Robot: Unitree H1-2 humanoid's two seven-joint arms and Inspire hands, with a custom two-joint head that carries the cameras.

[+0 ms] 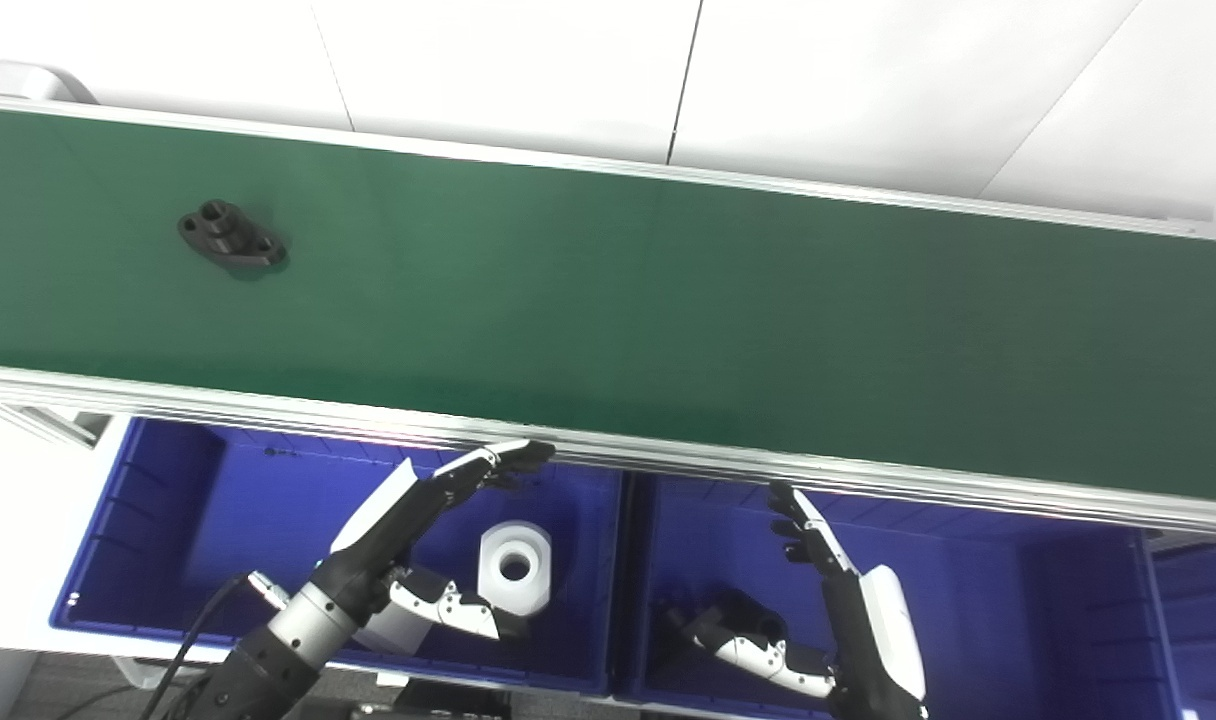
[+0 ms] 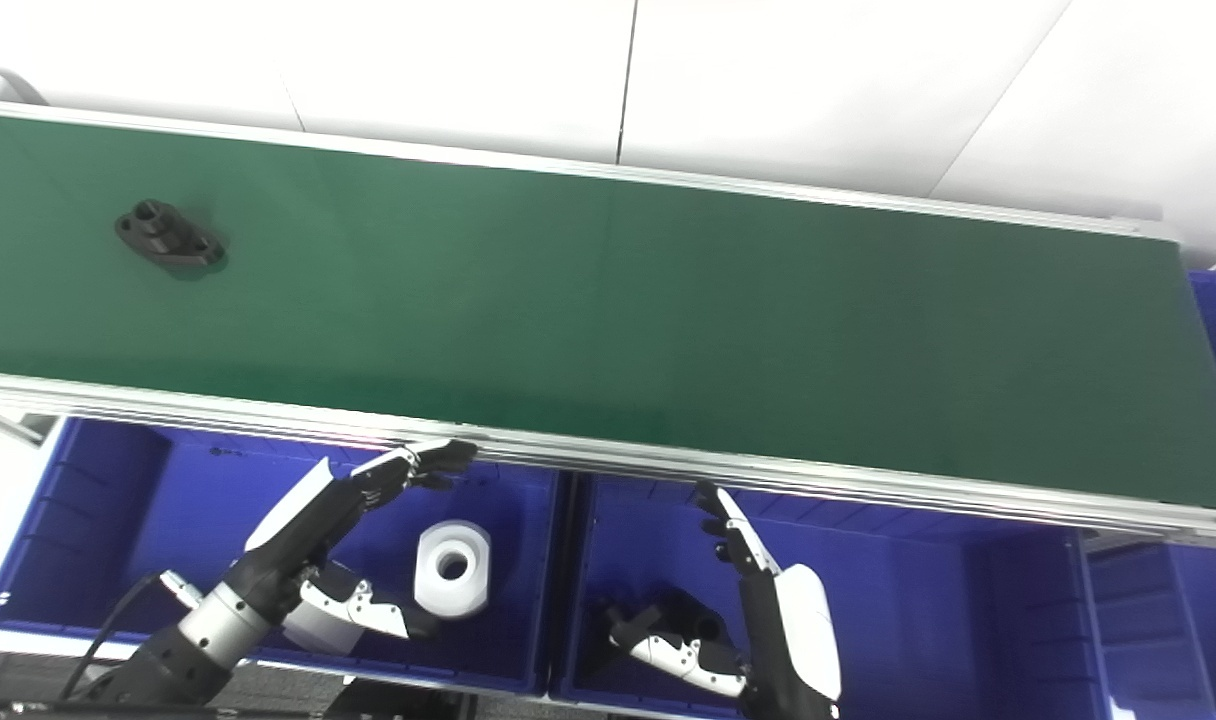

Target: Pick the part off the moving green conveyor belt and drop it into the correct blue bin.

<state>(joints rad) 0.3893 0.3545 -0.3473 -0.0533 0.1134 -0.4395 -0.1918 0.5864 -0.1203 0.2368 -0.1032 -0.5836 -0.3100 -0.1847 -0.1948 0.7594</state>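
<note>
My left hand (image 1: 408,545) is spread wide and holds nothing: its long fingers (image 1: 498,462) stretch up and to the right, their tips at the near metal rail (image 1: 668,460) of the belt, though I cannot tell whether they touch it. The thumb juts out to the right, low over the bin, well apart from those fingers. My right hand (image 1: 838,610) is likewise released and empty, its fingers (image 1: 798,520) straight and pointing toward the far side, tips just short of the same rail, the thumb reaching left across the bin floor.

Beneath my left hand sits the left blue bin (image 1: 158,520), with a white block (image 1: 514,567) lying in it just right of my thumb; the block has a round hole through its middle. My right hand hangs over the right blue bin (image 1: 1018,600), which stands against the left one. A dark piece (image 1: 738,610) lies on this bin's floor next to my right thumb, partly hidden, so I cannot make out its shape.

The black part (image 1: 230,235) rests on the green belt (image 1: 668,320), far to the left, well apart from both hands. It is a flat oval flange with a raised round collar in the middle and a hole at each end. Its long axis runs from far-left to near-right, slanted across the belt.
</note>
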